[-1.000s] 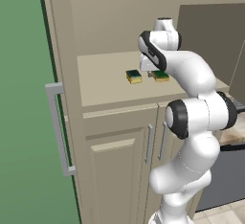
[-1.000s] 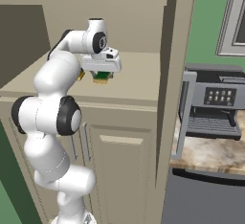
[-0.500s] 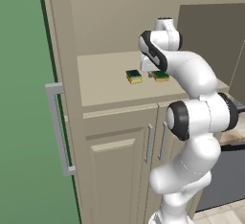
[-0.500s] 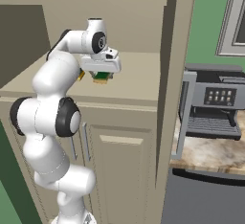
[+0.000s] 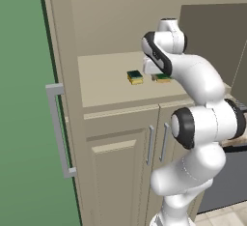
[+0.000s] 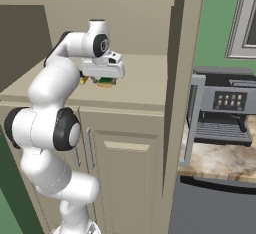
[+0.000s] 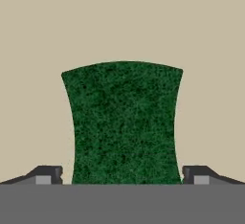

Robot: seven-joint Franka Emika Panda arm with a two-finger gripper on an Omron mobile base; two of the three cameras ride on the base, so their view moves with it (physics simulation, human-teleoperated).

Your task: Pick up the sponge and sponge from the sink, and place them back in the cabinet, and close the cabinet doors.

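Two sponges lie on the beige inner shelf (image 5: pixel 101 82) of the cabinet. One sponge (image 5: pixel 135 77) lies free to the left. The other sponge (image 5: pixel 163 78) lies right under my hand, its dark green top (image 7: pixel 122 122) between the two finger tips. My gripper (image 6: pixel 104 78) points down at it and is open, with a small gap on each side of the sponge (image 6: pixel 105 82). The cabinet doors stand open: the left one shows its bar handle (image 5: pixel 59 128), the right one is edge-on (image 6: pixel 182 78). The sink is out of view.
Below the shelf are shorter beige doors (image 5: pixel 123 172) with small handles. To the right stands a grey coffee machine (image 6: pixel 222 110) on a marble counter (image 6: pixel 215 160), above a dark appliance front (image 6: pixel 215 208). A green wall (image 5: pixel 21 123) is at the left.
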